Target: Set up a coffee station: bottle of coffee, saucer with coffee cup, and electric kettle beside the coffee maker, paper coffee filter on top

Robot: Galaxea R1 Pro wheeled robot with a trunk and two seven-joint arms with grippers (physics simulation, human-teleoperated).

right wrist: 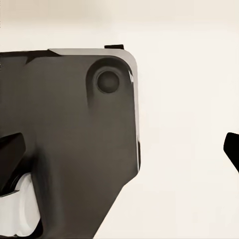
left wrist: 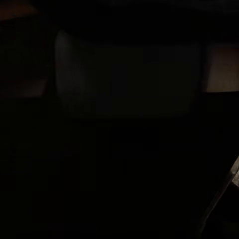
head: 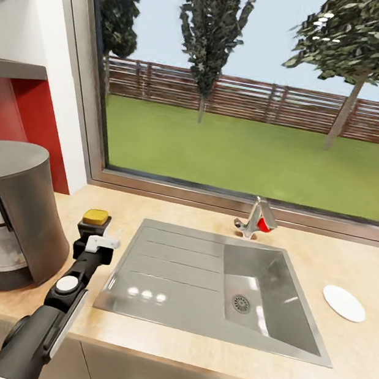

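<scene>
The grey and black coffee maker (head: 14,214) stands on the countertop (head: 338,265) at the left, its glass pot in place. Just right of it my left gripper (head: 93,233) reaches forward, shut on the dark bottle of coffee with a yellow lid (head: 95,217), held upright low over the counter. The left wrist view is almost black, with a dim pale shape close up. A white saucer (head: 343,302) lies flat on the counter to the right of the sink. In the right wrist view my right gripper (right wrist: 119,154) is open, its black fingertips (right wrist: 10,157) wide apart over a dark grey panel (right wrist: 74,139).
A steel sink (head: 259,289) with a drainboard fills the counter's middle, with a faucet (head: 256,218) behind it below a wide window. Wall shelves (head: 12,68) and a red panel sit above the coffee maker. Bare counter lies around the saucer.
</scene>
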